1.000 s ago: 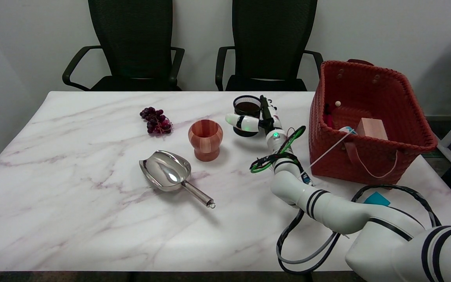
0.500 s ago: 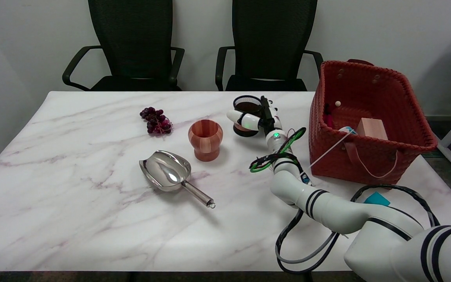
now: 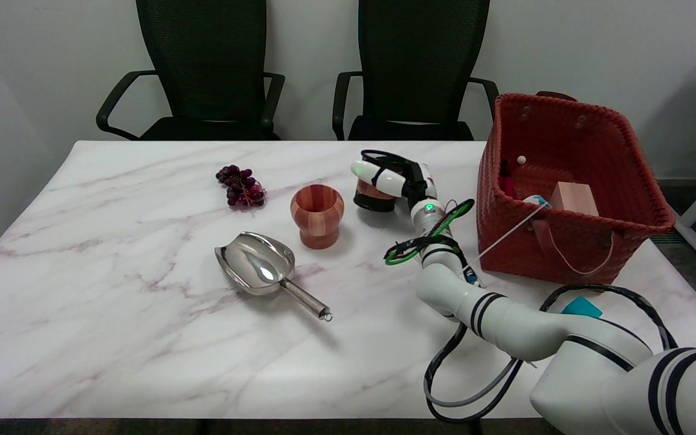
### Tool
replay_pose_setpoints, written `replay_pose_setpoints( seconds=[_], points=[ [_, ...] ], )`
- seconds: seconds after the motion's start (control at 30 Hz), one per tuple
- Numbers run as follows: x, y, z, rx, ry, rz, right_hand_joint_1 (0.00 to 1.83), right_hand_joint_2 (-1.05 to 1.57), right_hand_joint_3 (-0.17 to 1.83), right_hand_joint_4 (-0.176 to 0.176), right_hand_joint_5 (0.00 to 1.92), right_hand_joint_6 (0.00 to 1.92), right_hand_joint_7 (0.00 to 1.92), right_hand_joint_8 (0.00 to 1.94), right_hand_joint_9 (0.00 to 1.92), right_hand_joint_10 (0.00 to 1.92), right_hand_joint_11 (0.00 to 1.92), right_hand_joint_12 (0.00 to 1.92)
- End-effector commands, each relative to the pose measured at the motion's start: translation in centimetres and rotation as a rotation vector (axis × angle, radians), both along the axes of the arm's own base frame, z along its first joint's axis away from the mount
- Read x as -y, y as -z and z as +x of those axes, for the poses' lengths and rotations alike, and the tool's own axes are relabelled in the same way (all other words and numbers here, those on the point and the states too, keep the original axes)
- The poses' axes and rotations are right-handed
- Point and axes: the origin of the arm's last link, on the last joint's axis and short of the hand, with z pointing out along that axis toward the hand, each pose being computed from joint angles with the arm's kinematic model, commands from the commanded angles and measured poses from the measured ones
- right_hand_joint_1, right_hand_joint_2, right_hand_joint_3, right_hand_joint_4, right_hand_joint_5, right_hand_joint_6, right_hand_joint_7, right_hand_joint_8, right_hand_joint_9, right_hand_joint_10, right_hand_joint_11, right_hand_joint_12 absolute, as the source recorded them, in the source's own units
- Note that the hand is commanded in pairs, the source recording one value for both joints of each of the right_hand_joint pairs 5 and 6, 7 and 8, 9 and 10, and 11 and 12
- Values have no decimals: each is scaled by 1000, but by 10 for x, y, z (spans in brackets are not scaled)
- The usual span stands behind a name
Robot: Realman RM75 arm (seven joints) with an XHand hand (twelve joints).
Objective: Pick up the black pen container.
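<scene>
My robot hand (image 3: 393,178) wrapped round black pen container (image 3: 374,196), worktop 1 o'clock; step: grasp. Next: lift straight up.

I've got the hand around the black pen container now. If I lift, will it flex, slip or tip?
The pen container looks like a thin-walled open cup, so probably stiff and light. The right hand wraps its upper part, fingers over the rim, so slipping seems unlikely. It may already be tilting; lift slowly.
</scene>
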Motion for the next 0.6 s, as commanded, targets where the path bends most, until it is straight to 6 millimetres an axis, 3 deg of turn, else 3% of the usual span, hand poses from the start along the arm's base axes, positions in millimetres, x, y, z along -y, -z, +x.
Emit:
replay_pose_setpoints(
  seconds=[0.03, 0.3, 0.6],
  points=[
    [0, 1, 3, 48, -34, -11, 1170, 554, 35, 0, 1103, 1103, 1282, 1282, 1107, 1107, 754, 754],
    [5, 7, 21, 44, -105, -4, 1182, 582, -22, 0, 1034, 1034, 1262, 1262, 1085, 1085, 765, 765],
    [11, 16, 81, -54, -326, 11, 1191, 589, -22, 0, 892, 892, 1242, 1242, 1062, 1062, 753, 753]
  ],
)
